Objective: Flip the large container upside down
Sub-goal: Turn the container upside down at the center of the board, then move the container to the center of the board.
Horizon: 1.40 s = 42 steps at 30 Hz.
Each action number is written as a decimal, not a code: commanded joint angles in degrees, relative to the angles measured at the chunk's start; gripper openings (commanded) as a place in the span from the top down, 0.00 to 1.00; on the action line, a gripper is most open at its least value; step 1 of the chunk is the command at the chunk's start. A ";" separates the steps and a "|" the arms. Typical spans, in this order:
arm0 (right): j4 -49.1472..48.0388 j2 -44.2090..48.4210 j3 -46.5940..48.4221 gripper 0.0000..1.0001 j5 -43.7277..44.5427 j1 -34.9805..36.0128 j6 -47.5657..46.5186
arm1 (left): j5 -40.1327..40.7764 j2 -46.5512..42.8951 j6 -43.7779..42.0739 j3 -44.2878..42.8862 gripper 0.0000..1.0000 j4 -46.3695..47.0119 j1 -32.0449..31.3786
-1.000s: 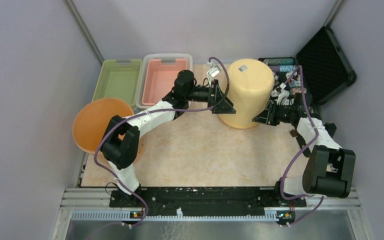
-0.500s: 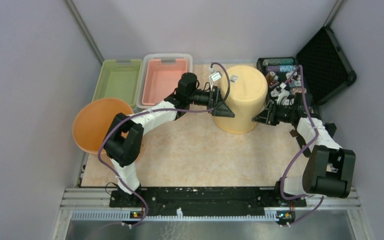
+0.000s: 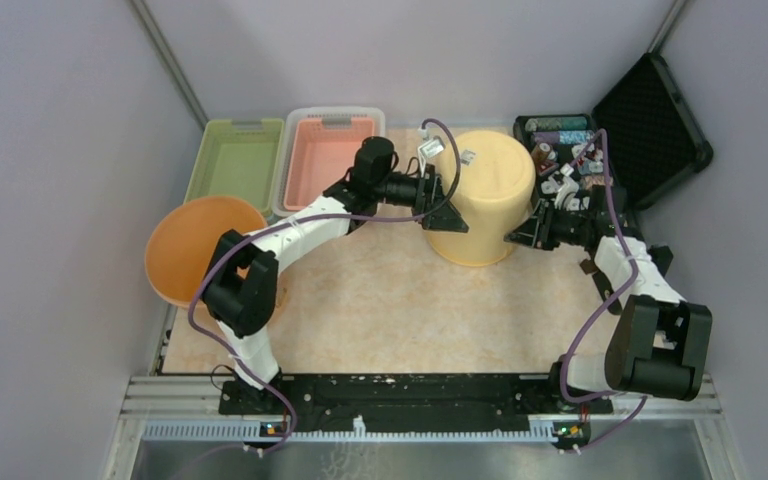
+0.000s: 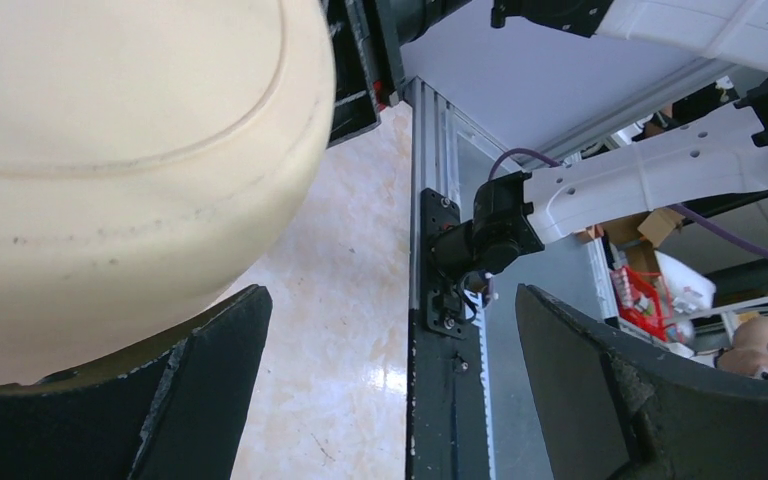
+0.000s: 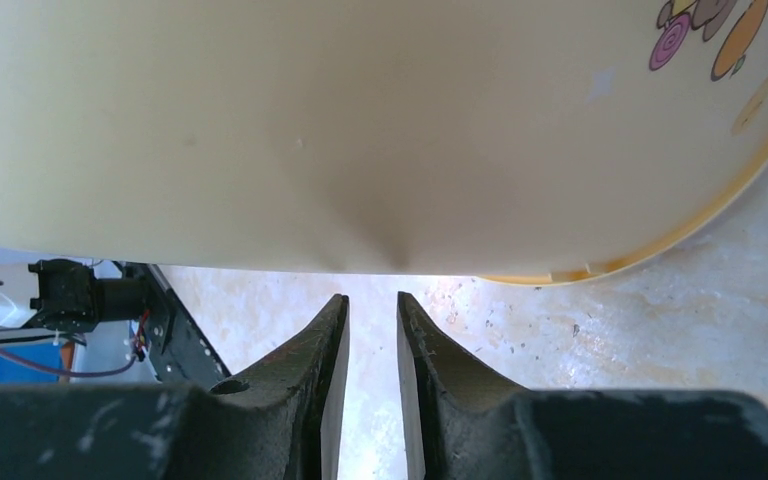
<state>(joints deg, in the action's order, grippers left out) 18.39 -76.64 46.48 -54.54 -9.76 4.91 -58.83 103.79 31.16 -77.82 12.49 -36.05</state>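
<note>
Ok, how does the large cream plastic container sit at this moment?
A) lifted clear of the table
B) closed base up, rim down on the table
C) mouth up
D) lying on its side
B: the top view shows the large cream plastic container standing with its closed base facing up, and the right wrist view shows its rim down at the marbled tabletop.
</note>
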 commanded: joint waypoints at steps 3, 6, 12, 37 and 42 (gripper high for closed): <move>-3.42 2.78 -0.21 0.74 -2.81 0.28 -1.26 | 0.56 -6.86 -8.99 -5.35 0.01 -6.01 0.63; -4.61 3.28 -0.34 0.73 -3.08 0.62 -0.60 | 2.71 -7.88 -12.48 -6.00 0.01 -9.11 0.98; -6.44 2.47 0.52 0.71 0.36 4.79 0.51 | 6.18 -8.68 -14.96 -5.63 0.01 -10.65 2.07; -23.18 -19.08 16.01 0.67 12.23 8.25 17.61 | 19.44 -7.13 -19.33 -7.62 0.01 -17.90 2.16; -24.01 -21.62 19.09 0.67 15.65 8.31 17.95 | 28.79 -6.23 -21.37 -9.12 0.01 -21.55 2.27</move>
<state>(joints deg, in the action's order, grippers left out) -1.58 -96.66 61.04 -42.54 -1.98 21.85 -38.20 97.06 12.27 -83.68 -7.09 -34.00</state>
